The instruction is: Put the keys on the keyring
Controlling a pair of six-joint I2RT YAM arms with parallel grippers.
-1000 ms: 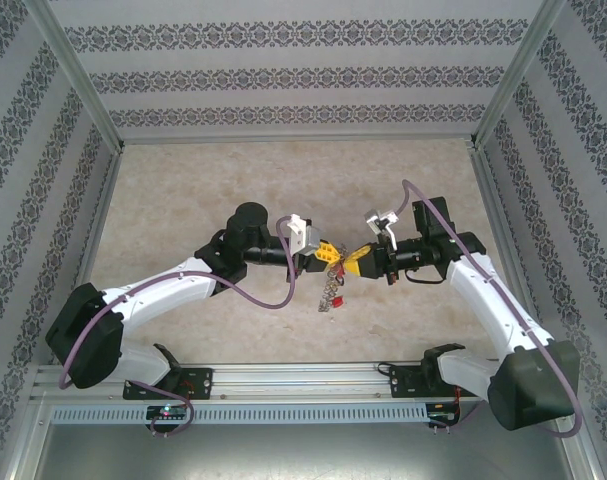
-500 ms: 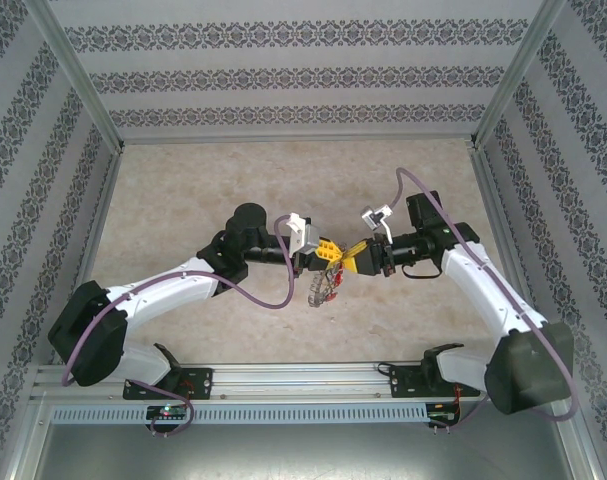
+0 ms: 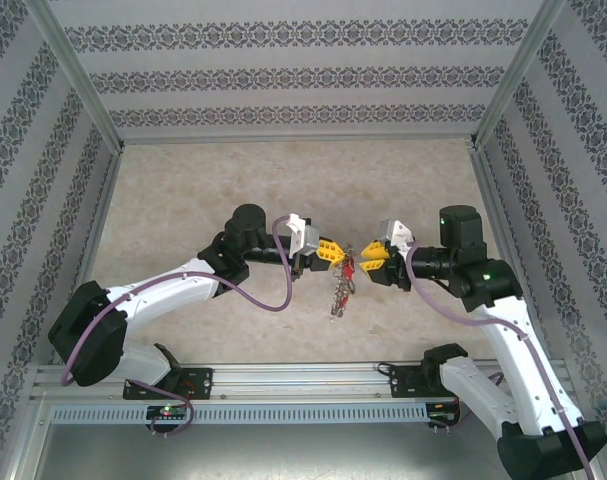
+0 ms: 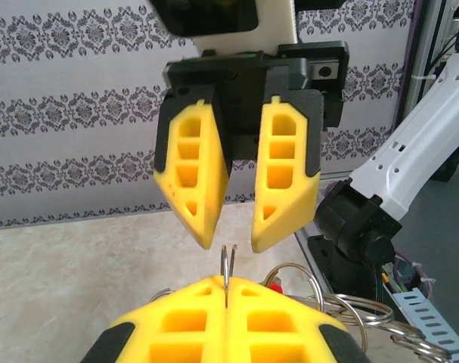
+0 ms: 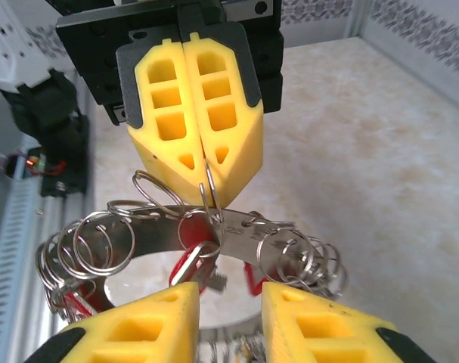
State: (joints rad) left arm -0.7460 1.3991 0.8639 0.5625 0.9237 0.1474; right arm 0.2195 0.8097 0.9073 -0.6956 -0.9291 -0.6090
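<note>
Left tool (image 5: 206,181) pinched shut on a loop of the keyring (image 5: 153,236). Right tool (image 4: 231,240) sits right beside it, jaws apart.

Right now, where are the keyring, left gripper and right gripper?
keyring (image 5: 157,237): right wrist view, grey band.
left gripper (image 4: 225,291): left wrist view, shut fingertips.
right gripper (image 4: 233,234): left wrist view, between open fingertips.

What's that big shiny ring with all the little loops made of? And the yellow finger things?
The keyring looks like metal: grey and polished, with bright glints on its band and thin wire loops. The fingers of the left end effector look like matte plastic, perhaps printed: flat, even yellow, with hollow cells moulded in. Which plastic is unclear.
</note>
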